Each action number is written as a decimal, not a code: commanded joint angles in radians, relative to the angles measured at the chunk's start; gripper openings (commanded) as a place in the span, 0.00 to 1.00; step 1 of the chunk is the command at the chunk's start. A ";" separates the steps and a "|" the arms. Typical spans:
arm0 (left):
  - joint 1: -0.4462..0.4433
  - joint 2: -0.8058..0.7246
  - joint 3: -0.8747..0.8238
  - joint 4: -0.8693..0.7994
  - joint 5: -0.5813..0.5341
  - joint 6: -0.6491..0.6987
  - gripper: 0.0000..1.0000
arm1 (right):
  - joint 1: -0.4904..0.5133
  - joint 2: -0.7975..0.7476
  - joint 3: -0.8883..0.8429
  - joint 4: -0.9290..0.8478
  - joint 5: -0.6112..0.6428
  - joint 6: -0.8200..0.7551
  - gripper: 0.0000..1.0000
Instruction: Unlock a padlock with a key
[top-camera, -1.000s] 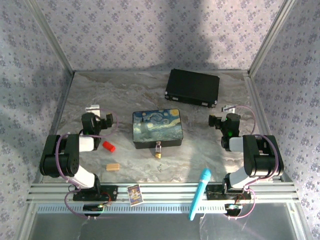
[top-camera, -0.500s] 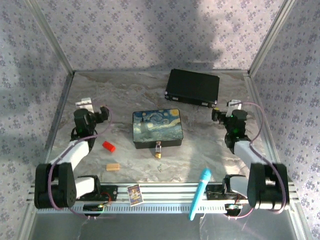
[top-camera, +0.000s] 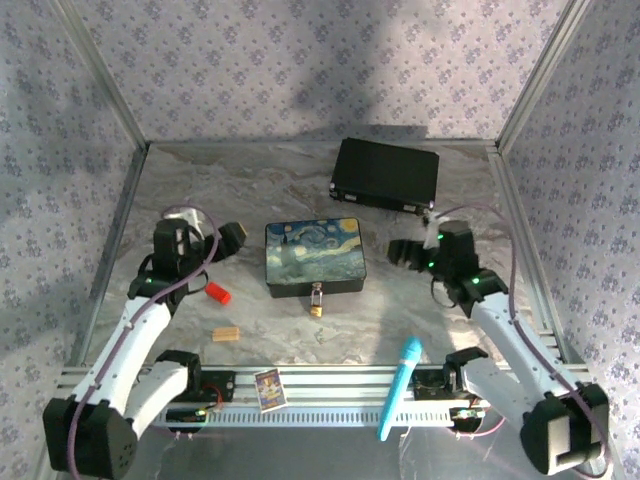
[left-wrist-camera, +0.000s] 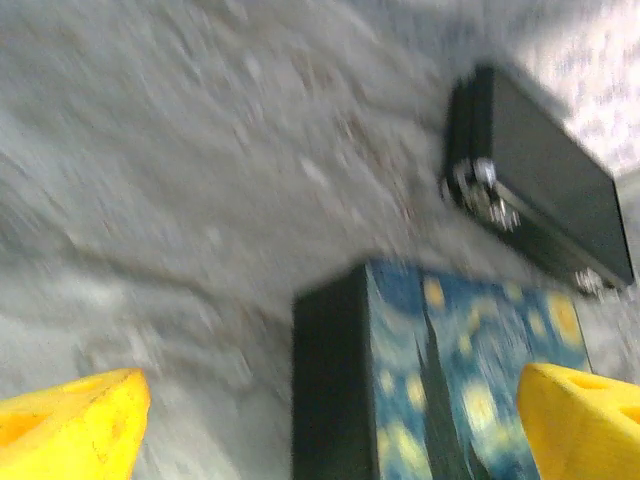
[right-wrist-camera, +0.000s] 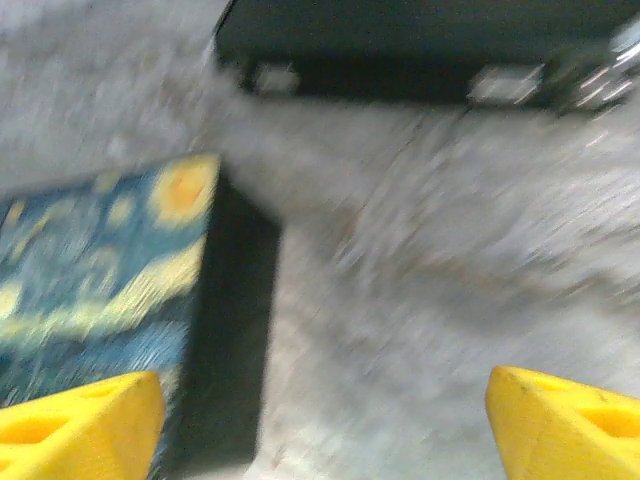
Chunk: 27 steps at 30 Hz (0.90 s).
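Two end effectors flank your painted tin (top-camera: 315, 255): the left end effector (top-camera: 234, 236) gapes open left of it, the tiny brass-gold padlock (top-camera: 316, 300) with its thin silver shackle sits just beside its near side, and the right end effector (top-camera: 399, 252) gapes open right of it.

Table (top-camera: 250, 190) is grey marble veined with tan, and the walls (top-camera: 300, 60) are pale lilac with a small repeating flower print. The tin (top-camera: 314, 255) at table centre has a lid of swirled blue night sky with yellow stars and black sides; the case (top-camera: 386, 173) toward the far edge is plain black; the padlock (top-camera: 316, 303) has a brass-gold body and silver shackle. Toward the left edge are a red block (top-camera: 217, 293) and a tan wooden block (top-camera: 226, 334), a turquoise stick (top-camera: 400, 387) lies at the near edge, and the left gripper (left-wrist-camera: 328, 418) and right gripper (right-wrist-camera: 322, 418) have yellow fingertips.
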 joint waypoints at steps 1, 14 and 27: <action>-0.093 -0.056 -0.017 -0.142 0.058 -0.089 0.91 | 0.195 -0.007 0.011 -0.174 0.122 0.144 0.79; -0.476 -0.066 -0.124 -0.095 -0.062 -0.295 0.88 | 0.891 0.391 0.034 0.058 0.334 0.505 0.60; -0.587 -0.026 -0.125 -0.053 -0.120 -0.342 0.88 | 1.017 0.667 0.219 -0.103 0.453 0.635 0.44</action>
